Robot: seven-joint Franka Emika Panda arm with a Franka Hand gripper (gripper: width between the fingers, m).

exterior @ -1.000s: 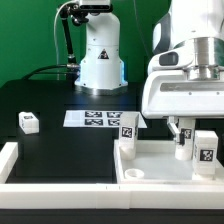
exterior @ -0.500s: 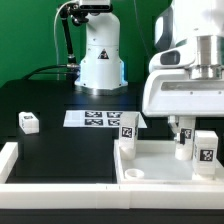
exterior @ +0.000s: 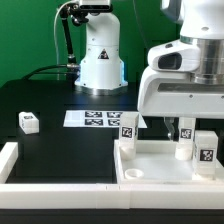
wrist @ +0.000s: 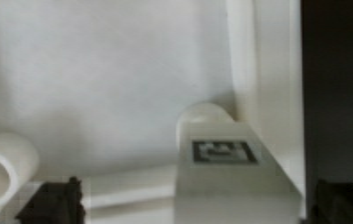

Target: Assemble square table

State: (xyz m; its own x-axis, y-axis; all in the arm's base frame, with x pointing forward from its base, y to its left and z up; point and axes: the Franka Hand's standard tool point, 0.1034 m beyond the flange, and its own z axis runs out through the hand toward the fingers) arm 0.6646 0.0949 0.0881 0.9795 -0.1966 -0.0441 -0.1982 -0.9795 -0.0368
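Claw hangs wide open over a leg beside the tabletop rim.

Square table — smooth white plastic

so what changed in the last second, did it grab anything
Only the arm moved: its upper links changed pose above the hand, though which way is hard to tell. The gripper took hold of nothing and its jaws are open as before, over the square table top. The top, the upright legs in it, the loose leg and the marker board stayed put.
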